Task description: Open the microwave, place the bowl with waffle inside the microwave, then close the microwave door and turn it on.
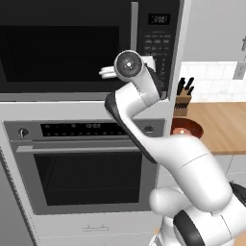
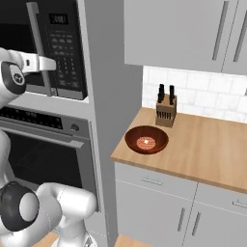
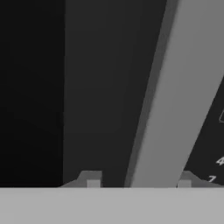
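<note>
A rendered home kitchen. A black and steel microwave (image 1: 86, 45) with a keypad (image 2: 65, 46) and a vertical bar handle (image 2: 38, 48) is built into a tall pale column, directly above a wall oven (image 1: 89, 163) with a knob and a horizontal handle. To the right runs a wooden counter (image 2: 207, 149) over grey drawers (image 2: 154, 181) and cupboard doors. On the counter stand a knife block (image 2: 166, 111) and, near it, a reddish-brown bowl (image 2: 146, 139) holding a small piece of food. White tiles (image 2: 202, 94) line the wall behind, beneath grey wall cabinets (image 2: 178, 34).
</note>
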Available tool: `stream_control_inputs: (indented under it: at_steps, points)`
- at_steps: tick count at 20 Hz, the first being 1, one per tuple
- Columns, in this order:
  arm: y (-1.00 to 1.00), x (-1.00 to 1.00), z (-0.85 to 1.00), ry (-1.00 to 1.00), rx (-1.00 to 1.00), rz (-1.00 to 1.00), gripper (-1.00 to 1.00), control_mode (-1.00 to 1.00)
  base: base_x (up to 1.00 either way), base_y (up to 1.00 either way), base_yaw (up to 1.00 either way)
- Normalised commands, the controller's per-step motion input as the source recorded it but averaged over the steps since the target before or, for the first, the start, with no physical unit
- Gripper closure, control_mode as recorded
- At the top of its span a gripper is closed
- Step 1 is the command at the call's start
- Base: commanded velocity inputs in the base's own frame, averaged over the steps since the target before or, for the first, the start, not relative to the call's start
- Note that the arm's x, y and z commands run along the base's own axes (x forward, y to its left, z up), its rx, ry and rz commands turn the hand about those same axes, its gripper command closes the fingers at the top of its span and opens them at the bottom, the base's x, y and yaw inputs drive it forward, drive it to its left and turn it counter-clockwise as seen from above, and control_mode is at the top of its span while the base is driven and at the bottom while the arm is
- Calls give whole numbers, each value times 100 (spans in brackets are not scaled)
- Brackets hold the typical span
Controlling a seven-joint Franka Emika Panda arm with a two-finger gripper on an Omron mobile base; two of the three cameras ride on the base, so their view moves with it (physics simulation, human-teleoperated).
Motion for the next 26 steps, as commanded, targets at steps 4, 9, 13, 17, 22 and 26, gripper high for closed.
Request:
stream_control_inputs:
  at_steps: [4,9,13,17,22,26]
  points:
    - [44,99,-71,-2,5,6,100,-100,0,0,0]
    - [27,66,-53,0,17,14,100,-100,0,0,0]
    - [98,1,-28,0,14,25,100,-100,0,0,0]
    - [100,-29,-20,0,1,22,100,-100,0,0,0]
    - [100,-76,-18,0,0,23,100,-100,0,0,0]
    - [100,-95,-1,0,0,18,100,-100,0,0,0]
